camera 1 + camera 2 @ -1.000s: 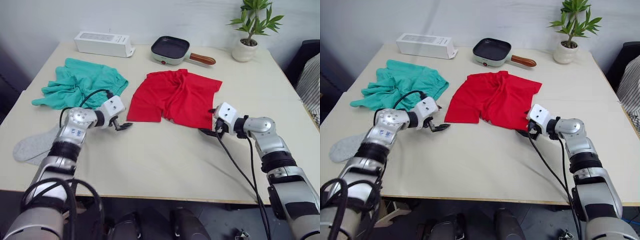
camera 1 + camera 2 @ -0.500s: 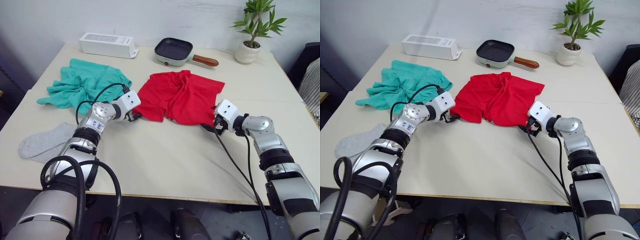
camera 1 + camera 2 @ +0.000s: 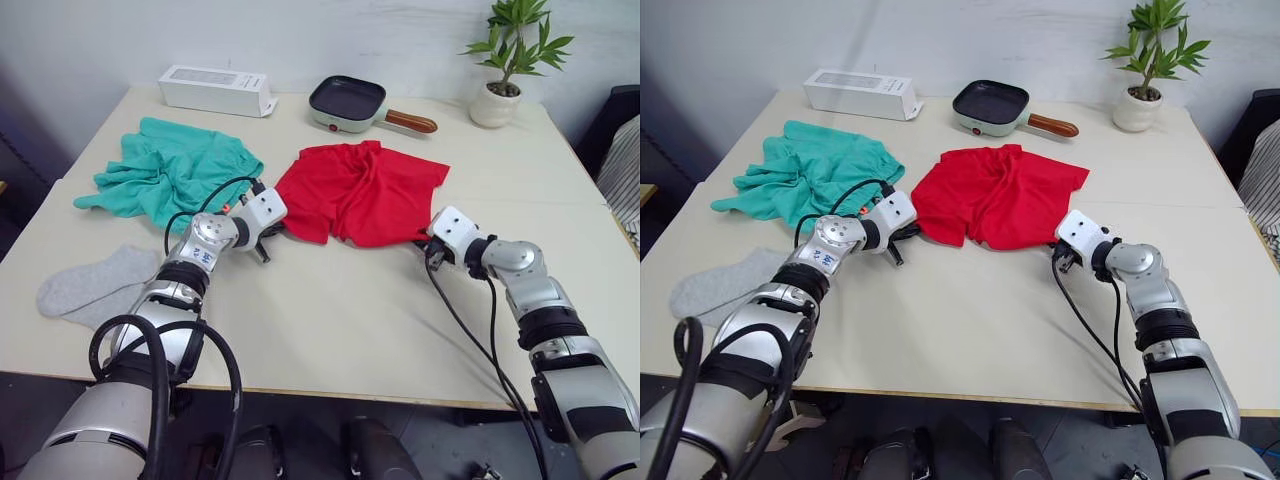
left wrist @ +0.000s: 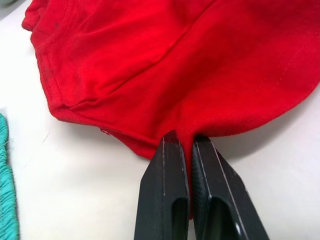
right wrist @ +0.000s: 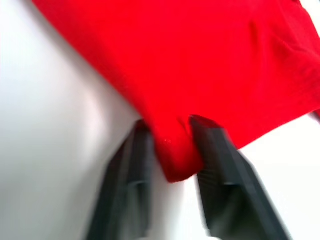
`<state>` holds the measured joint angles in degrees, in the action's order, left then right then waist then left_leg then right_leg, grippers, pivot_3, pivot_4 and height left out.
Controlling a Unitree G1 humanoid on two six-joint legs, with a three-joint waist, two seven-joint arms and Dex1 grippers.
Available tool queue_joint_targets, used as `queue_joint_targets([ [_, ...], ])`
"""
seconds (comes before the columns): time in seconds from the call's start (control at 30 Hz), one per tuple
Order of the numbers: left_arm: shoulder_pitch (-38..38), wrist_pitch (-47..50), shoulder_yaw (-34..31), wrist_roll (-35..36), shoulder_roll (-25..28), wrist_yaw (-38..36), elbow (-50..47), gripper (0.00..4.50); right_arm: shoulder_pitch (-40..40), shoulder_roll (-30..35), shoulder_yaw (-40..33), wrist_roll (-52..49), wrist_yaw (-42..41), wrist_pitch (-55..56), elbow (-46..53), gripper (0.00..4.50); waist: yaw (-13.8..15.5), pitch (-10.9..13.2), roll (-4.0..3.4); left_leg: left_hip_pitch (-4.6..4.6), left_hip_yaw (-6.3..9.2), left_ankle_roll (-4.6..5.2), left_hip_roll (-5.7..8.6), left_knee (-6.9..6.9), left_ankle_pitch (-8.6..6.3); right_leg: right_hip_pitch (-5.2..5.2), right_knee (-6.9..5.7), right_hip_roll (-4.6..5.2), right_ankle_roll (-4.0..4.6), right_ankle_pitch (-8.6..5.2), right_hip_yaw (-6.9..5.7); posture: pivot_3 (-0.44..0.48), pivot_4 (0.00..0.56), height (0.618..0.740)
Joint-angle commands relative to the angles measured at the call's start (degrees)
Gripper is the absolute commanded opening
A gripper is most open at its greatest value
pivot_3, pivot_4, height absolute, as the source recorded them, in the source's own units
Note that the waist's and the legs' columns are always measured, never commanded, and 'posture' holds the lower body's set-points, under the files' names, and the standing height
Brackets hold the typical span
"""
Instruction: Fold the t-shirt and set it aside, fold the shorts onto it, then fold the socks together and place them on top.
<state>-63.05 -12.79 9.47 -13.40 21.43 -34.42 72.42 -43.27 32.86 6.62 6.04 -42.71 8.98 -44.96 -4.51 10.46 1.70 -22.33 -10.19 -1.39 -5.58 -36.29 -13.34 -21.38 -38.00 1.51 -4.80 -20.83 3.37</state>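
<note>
T-shirt (image 3: 362,190): lying crumpled at table (image 3: 330,320) centre, both near corners now being engaged. Left gripper (image 4: 186,145), reaching in from open table a second ago, now pinching near-left hem. Right gripper (image 5: 167,131) straddling near-right corner; fingers probably not yet clamping. Spreading flat about to begin. Shorts (image 3: 170,170) lying far-left, socks (image 3: 95,285) near-left, both untouched.

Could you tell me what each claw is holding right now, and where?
Left claw pinches the t-shirt at its near hem; right claw straddles the hem's other corner, not yet closed.
</note>
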Motion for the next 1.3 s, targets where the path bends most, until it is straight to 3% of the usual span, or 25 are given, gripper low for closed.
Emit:
queue_joint_targets([
  [0.03,2.55,1.71,-0.51,0.29,0.61,-2.66,1.49,0.00,1.39,0.14,-0.68,-0.98,-0.79,0.94,3.92,0.01,-0.15,0.00,0.00,0.00,0.00,0.00,0.00,0.02,0.00,-0.01,0.00,-0.01,0.00,0.00,0.00,0.000,0.150,0.740],
  [0.2,4.79,1.89,-4.89,6.06,3.49,-10.72,-4.70,0.00,4.02,3.67,-2.72,-3.43,-4.55,2.16,10.53,0.01,-0.49,0.05,-0.06,-0.06,-0.09,-0.08,-0.05,0.15,0.01,-0.16,0.01,-0.08,-0.02,-0.02,0.04,0.000,0.150,0.740],
  [0.3,9.67,4.98,-6.53,10.67,5.87,-18.67,-16.02,0.00,6.37,5.96,-4.09,-6.12,-7.51,0.78,14.99,0.01,-0.62,0.08,-0.08,-0.07,-0.12,-0.17,-0.09,0.23,-0.04,-0.22,0.00,-0.10,-0.07,-0.15,0.04,0.000,0.150,0.740],
  [0.4,19.99,12.88,-8.54,17.04,10.44,-25.97,-36.38,0.00,10.12,8.98,-5.77,-10.30,-13.08,0.09,20.08,0.01,-0.82,0.10,-0.09,-0.07,-0.11,-0.27,-0.17,0.25,-0.11,-0.23,-0.02,-0.15,-0.01,-0.28,0.04,0.000,0.150,0.740],
  [0.6,41.15,30.05,-12.94,29.17,21.34,-33.68,-72.36,0.00,17.37,15.84,-6.57,-13.40,-21.59,-4.48,25.76,0.01,-0.83,0.20,-0.07,-0.07,0.11,-0.38,-0.38,0.21,-0.18,-0.20,-0.23,-0.12,0.10,-0.55,0.08,0.000,0.150,0.740],
  [0.83,62.90,43.33,-19.57,38.54,32.92,-37.07,-95.93,0.00,30.31,26.81,-5.77,-20.46,-35.63,-21.35,38.15,0.01,-0.33,0.23,-0.05,-0.01,0.39,-0.16,-0.22,0.22,-0.23,0.04,-0.14,0.17,0.15,-0.57,0.20,0.000,0.150,0.740],
  [0.93,69.26,48.33,-22.32,42.27,36.24,-37.60,-101.27,0.00,33.80,31.03,-4.89,-21.25,-38.25,-27.94,41.79,0.01,-0.32,0.23,-0.04,0.00,0.53,-0.15,-0.23,0.27,-0.36,0.15,0.04,0.23,0.29,-0.64,0.09,0.000,0.150,0.740],
  [1.13,69.87,50.36,-24.44,43.87,39.35,-37.50,-100.53,0.00,35.80,35.72,-5.19,-24.01,-43.08,-36.58,44.44,0.01,-0.17,0.25,0.00,0.02,0.75,-0.05,-0.19,0.28,-0.70,0.34,0.22,0.30,0.79,-0.88,-0.06,0.000,0.150,0.740],
  [1.3,51.28,50.90,-19.23,43.73,37.75,-35.40,-89.83,0.00,25.73,33.21,-8.46,-27.06,-41.87,-37.85,39.91,0.01,-0.21,0.32,-0.06,0.01,0.72,0.07,-0.17,0.21,-0.73,0.35,0.23,0.30,0.77,-0.85,-0.07,0.000,0.150,0.740],
])
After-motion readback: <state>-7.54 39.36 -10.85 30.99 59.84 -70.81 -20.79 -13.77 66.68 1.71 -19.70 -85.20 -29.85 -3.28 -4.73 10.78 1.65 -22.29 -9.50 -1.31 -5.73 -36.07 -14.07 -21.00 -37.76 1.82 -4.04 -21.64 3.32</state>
